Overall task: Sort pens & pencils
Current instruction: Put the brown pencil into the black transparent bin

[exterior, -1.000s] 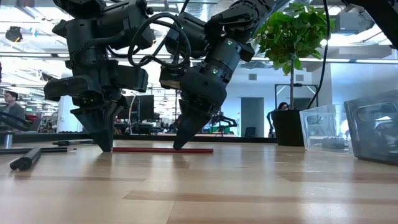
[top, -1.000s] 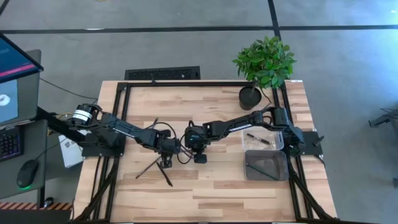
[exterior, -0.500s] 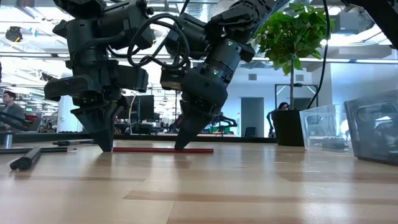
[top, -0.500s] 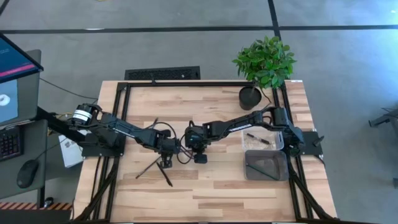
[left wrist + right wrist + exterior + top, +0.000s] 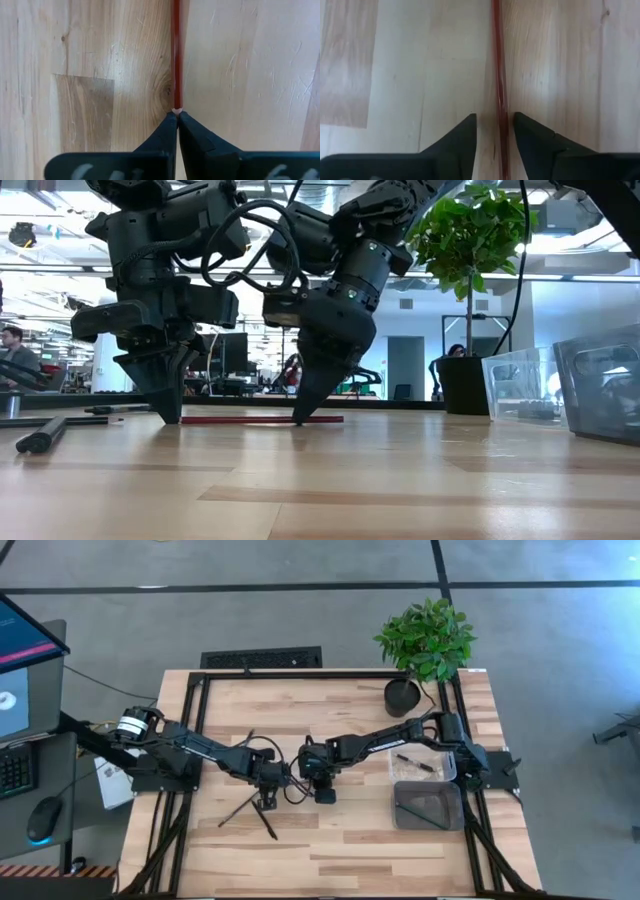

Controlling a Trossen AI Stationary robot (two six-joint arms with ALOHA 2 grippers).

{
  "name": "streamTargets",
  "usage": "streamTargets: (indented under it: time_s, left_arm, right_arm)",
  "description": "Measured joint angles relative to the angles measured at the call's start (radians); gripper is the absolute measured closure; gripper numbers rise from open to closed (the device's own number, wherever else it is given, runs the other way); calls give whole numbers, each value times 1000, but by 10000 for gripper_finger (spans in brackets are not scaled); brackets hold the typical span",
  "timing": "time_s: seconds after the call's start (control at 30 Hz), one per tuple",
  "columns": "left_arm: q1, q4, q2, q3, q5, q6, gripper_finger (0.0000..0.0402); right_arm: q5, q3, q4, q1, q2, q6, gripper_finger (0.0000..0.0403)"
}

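One thin red pencil [image 5: 176,55], seemingly pale-tipped, flat on wood.

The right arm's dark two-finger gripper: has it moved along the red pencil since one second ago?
Yes. In the low view the right gripper has shifted along the thin red pencil, away from the left gripper and toward the potted plant.
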Motion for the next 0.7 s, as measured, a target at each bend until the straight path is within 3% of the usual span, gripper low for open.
streamTargets:
  time_s: [0.33,0.7]
  left_arm:
    - [0,-1,0,0,3,0,401]
    - [0,-1,0,0,4,0,401]
  right_arm:
    - [3,1,-115,0,-3,0,242]
    - [7,2,-161,-2,-5,0,280]
